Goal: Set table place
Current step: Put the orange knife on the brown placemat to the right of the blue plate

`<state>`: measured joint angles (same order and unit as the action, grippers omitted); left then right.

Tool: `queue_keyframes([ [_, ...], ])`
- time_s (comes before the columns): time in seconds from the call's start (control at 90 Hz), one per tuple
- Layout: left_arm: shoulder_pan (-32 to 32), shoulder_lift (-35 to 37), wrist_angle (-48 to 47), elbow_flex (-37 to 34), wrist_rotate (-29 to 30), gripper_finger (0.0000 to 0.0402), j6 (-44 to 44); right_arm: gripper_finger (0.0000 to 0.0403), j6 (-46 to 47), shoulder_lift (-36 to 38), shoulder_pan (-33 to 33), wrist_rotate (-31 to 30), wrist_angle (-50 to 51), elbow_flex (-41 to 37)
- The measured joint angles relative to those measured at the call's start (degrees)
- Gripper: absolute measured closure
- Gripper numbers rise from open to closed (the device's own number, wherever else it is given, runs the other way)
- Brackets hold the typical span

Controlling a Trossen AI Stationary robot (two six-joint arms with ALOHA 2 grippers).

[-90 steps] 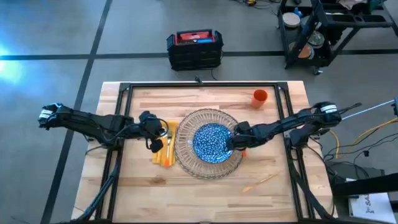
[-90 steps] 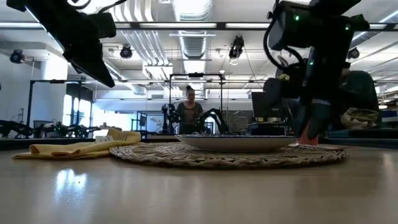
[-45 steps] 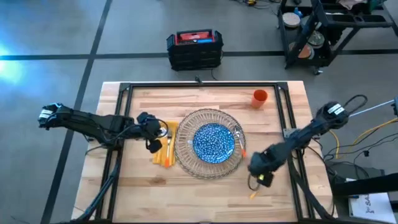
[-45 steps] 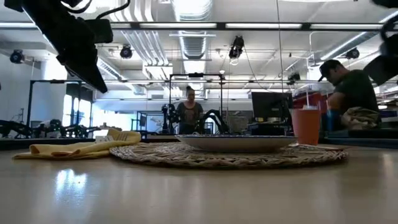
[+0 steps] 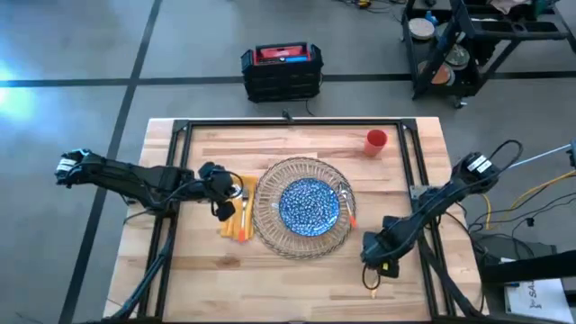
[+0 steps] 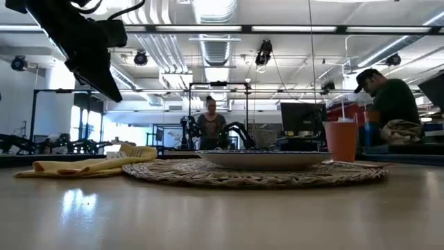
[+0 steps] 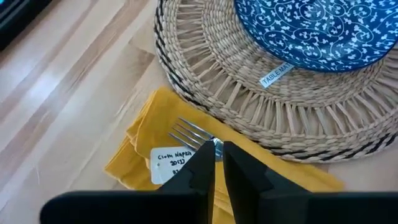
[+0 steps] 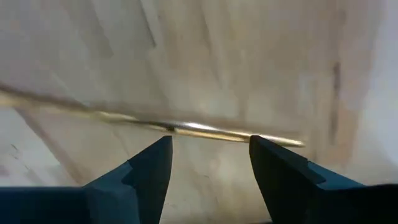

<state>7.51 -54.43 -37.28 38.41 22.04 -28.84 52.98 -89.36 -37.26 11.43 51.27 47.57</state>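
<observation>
1. Table place, mid-table: blue-patterned plate [image 5: 309, 204] centred on a woven placemat [image 5: 270, 225], whose tag reads "TABLE MAT"; yellow napkin [image 7: 146, 134] with fork [image 7: 189, 133] beneath the left gripper [image 7: 217, 163], fingers together, holding nothing.
2. Right gripper [image 8: 208, 163], fingers apart, hovers over a slender utensil [image 8: 186, 127] not yet placed.
3. Red-orange cup [image 5: 375, 141] stands well beyond the right gripper.
4. Napkin tag begins "Cloth Nap…".

— What's laid out on the table [image 5: 207, 270]?
— One woven mat [image 5: 270, 229], one blue plate [image 5: 309, 205], one yellow napkin [image 5: 236, 227], one orange cup [image 5: 376, 141], one fork [image 7: 189, 134].
— And people beyond?
— Two.
</observation>
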Motion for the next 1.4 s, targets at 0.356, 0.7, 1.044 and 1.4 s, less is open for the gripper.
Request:
queue_keyframes([
  [0.356,0.1,0.0,-0.2,-0.4,-0.1,0.0382,-0.4,0.0203,8.3,-4.1,0.3,-3.6,-10.2,1.5],
  [0.7,-0.1,0.0,0.2,-0.4,0.1,0.0382,0.7,0.0204,13.3,-2.6,0.8,-5.6,9.5,7.5],
  [1.044,0.1,0.0,-0.2,-0.4,-0.7,0.0382,0.2,0.0216,26.8,-2.9,-6.7,3.5,2.2,18.6],
  [1.4,0.7,0.0,-0.9,-0.4,-2.0,0.0382,-0.8,0.0327,36.5,-14.5,-13.7,5.7,-4.8,18.3],
])
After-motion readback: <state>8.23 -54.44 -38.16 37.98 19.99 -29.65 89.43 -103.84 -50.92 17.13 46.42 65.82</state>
